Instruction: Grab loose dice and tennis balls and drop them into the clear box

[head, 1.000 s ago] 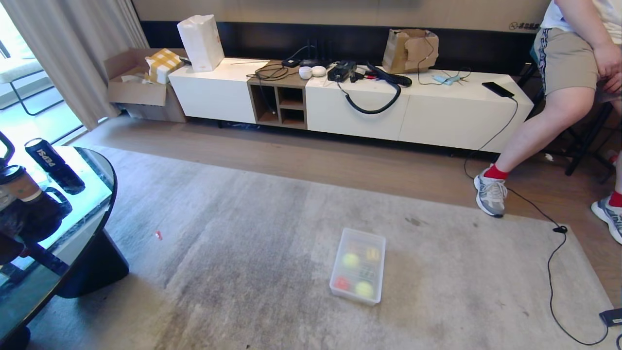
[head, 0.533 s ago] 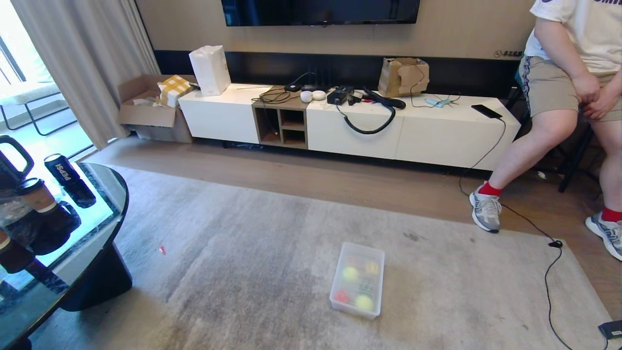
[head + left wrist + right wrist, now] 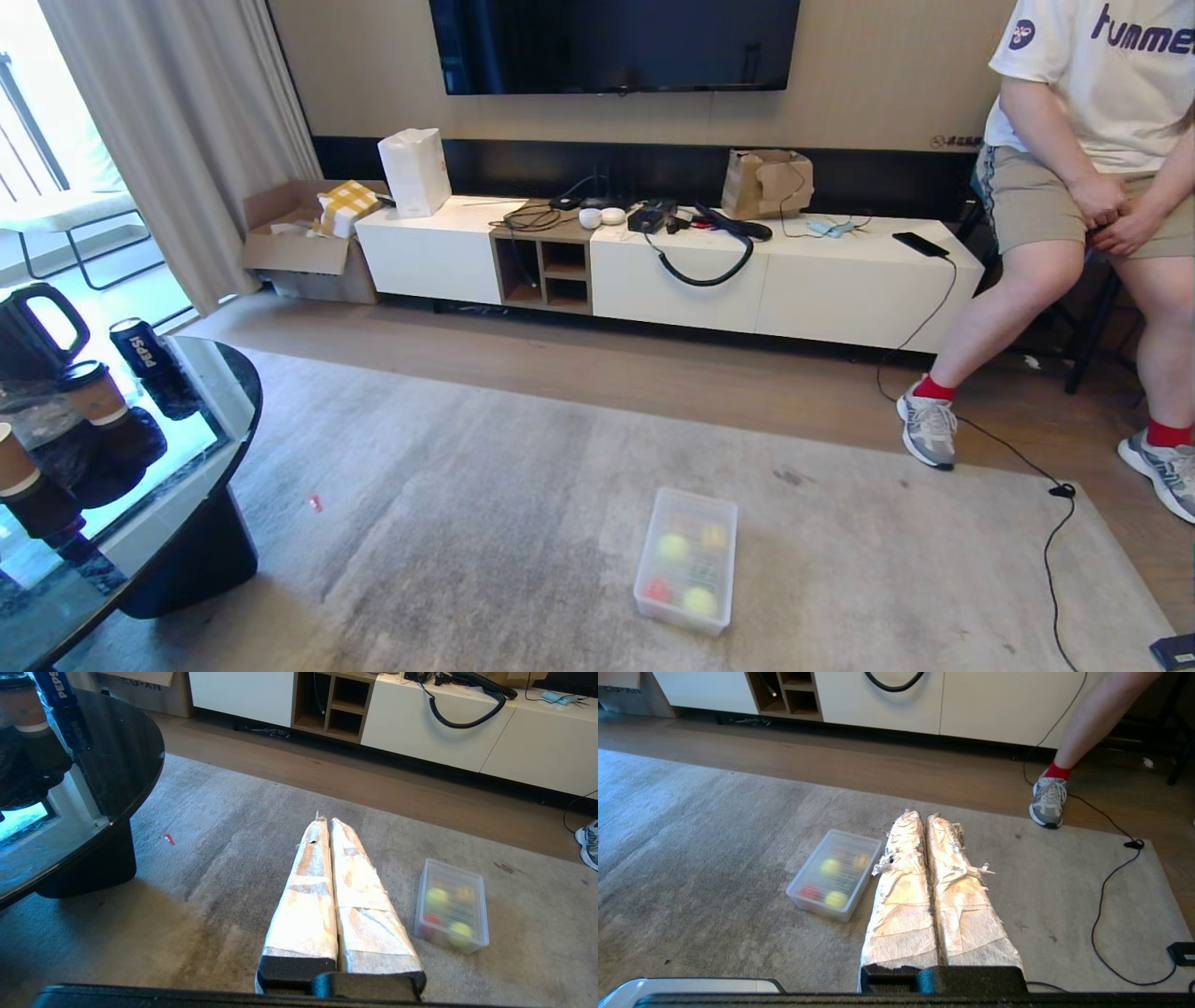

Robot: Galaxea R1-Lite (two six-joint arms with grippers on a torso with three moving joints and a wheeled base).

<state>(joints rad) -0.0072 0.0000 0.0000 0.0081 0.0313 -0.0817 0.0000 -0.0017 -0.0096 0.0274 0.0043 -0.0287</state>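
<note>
Clear box [image 3: 684, 574]: translucent plastic, smooth. Rug [image 3: 485, 523]: matt grey cloth, short rough pile. Floor [image 3: 653, 359]: wood, satin. Round counter [image 3: 140, 439]: glossy black glass top. Left gripper [image 3: 327, 823] and right gripper [image 3: 923, 816] fingers: wrapped in crinkled pale tape, matt.

Open rug [image 3: 523, 523] rings the clear box [image 3: 686, 574]; black table [image 3: 201, 523] stands well left
</note>
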